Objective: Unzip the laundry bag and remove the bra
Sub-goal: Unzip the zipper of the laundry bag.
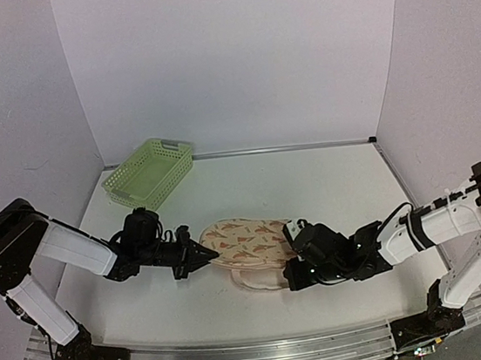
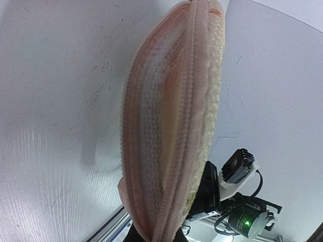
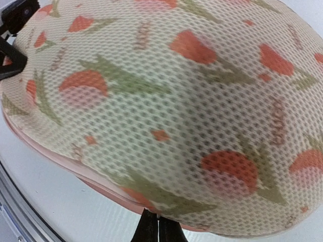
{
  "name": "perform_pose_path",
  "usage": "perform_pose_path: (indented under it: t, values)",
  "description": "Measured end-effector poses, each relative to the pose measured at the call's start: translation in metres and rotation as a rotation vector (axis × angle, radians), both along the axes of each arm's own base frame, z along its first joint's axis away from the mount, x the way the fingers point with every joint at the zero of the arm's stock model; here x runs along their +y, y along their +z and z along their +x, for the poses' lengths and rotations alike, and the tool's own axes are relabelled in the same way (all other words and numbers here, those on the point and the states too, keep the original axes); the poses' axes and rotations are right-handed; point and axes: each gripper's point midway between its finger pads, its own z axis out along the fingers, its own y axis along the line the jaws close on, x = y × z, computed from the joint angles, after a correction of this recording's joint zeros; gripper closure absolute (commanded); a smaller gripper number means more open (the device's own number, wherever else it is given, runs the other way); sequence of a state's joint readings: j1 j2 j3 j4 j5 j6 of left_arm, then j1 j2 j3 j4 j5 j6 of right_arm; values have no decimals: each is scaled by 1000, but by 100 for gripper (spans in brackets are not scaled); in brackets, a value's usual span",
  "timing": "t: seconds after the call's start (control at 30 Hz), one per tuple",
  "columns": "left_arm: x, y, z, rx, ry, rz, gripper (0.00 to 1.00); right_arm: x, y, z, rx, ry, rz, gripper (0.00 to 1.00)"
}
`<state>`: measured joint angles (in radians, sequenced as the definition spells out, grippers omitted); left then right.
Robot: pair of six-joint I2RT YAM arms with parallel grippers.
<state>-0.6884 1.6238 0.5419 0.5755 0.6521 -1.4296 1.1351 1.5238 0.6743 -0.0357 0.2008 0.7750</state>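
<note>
The laundry bag (image 1: 246,239) lies in the middle of the table, beige mesh with orange-red and green motifs. My left gripper (image 1: 206,254) is shut on the bag's left end. The left wrist view shows the bag edge-on (image 2: 171,116), with its pink zip rim running away from the fingertips (image 2: 132,237). My right gripper (image 1: 294,245) is at the bag's right edge. In the right wrist view its fingers (image 3: 150,229) are pressed together at the pink rim under the patterned top (image 3: 176,101). The bra is hidden.
A light green lattice basket (image 1: 149,172) stands at the back left. White walls close off the back and both sides. The metal rail (image 1: 244,351) runs along the near edge. The right arm shows in the left wrist view (image 2: 237,201).
</note>
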Motion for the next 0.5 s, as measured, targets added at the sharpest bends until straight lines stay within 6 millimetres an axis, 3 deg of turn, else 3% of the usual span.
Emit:
perform_pose_path:
  t: [0.27,0.5]
  values:
    - [10,3,12,-22,36,4,100,-40,-16,1,34,-72,-78,100]
    - [14,6,18,-39,42,-1,100,-46,-14,2,41,-92,-77,100]
